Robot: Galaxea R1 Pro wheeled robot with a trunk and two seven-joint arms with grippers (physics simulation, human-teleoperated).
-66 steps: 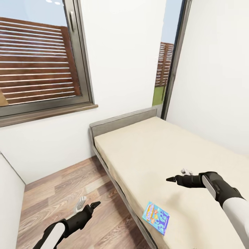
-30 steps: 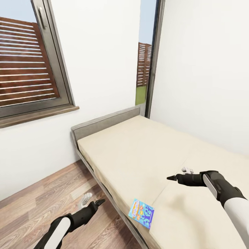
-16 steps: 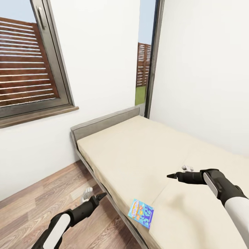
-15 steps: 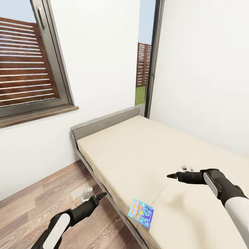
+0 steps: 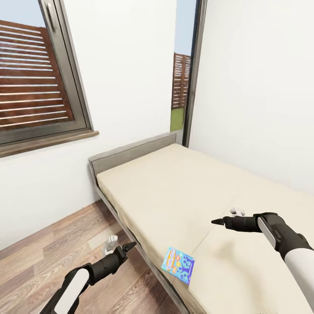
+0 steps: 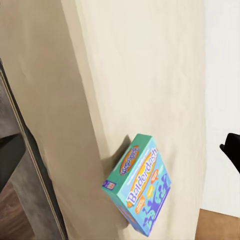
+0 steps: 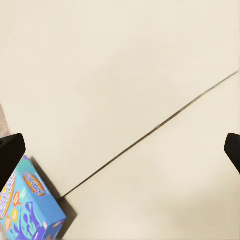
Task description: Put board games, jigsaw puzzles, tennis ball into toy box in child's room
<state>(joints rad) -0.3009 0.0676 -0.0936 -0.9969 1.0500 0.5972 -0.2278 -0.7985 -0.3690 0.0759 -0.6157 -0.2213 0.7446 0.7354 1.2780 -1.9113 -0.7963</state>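
Lying flat near the bed's (image 5: 174,192) front edge, the blue board game (image 5: 178,265) rests on the cream mattress just beside the seam between its two sections. The left end effector (image 5: 120,247) hangs over the wooden floor (image 5: 39,261) beside the bed frame, short of the box, its fingers set apart. The right end effector (image 5: 226,216) hovers above the mattress, well apart from the game, fingers spread wide. Both wrist views show the box's printed lid (image 6: 142,185) (image 7: 25,210) uncovered. A window (image 5: 39,74) sits in the far wall.
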